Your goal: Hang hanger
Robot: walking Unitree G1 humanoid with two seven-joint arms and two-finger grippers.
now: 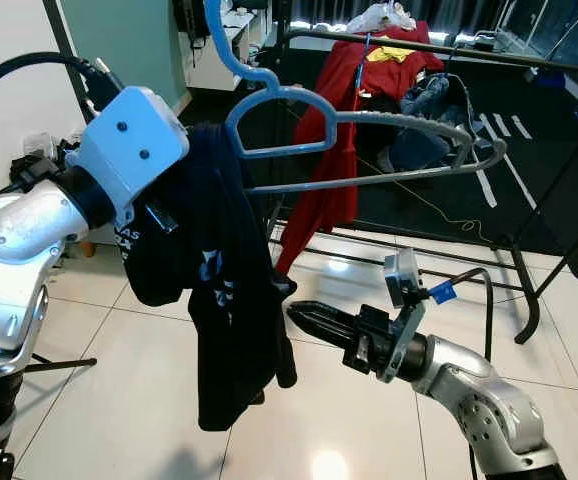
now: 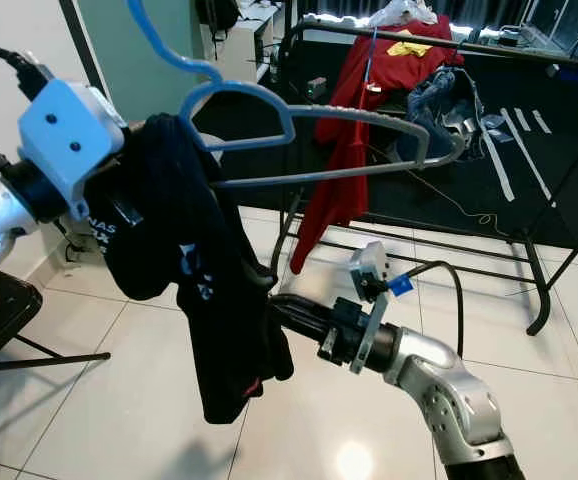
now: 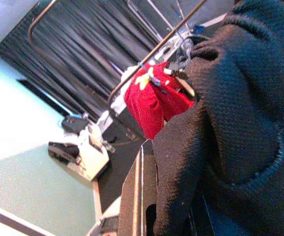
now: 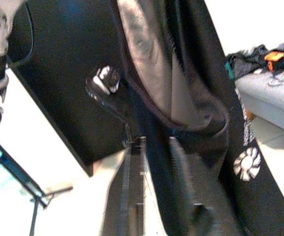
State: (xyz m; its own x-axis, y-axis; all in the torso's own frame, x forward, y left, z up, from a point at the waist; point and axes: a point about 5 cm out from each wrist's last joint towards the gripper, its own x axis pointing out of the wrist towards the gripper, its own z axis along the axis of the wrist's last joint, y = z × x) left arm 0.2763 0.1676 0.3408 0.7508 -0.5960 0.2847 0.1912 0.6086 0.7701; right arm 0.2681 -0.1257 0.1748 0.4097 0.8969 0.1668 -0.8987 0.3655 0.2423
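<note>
At upper centre of the left eye view, the blue-grey hanger (image 1: 349, 140) rides high with the black shirt (image 1: 224, 290) bunched at one end, where it could slide off; left claw hidden, right claw (image 1: 304, 316) just short of its hem.

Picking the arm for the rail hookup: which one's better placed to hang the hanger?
Left. Its gripper is up at the hanger, whose hook already stands high toward the rail. The right gripper sits low at the black shirt's hem.

Smooth blue plastic hanger (image 1: 299, 110), matt black knit cloth shirt (image 1: 224, 290), glossy floor tiles (image 1: 119, 400).
</note>
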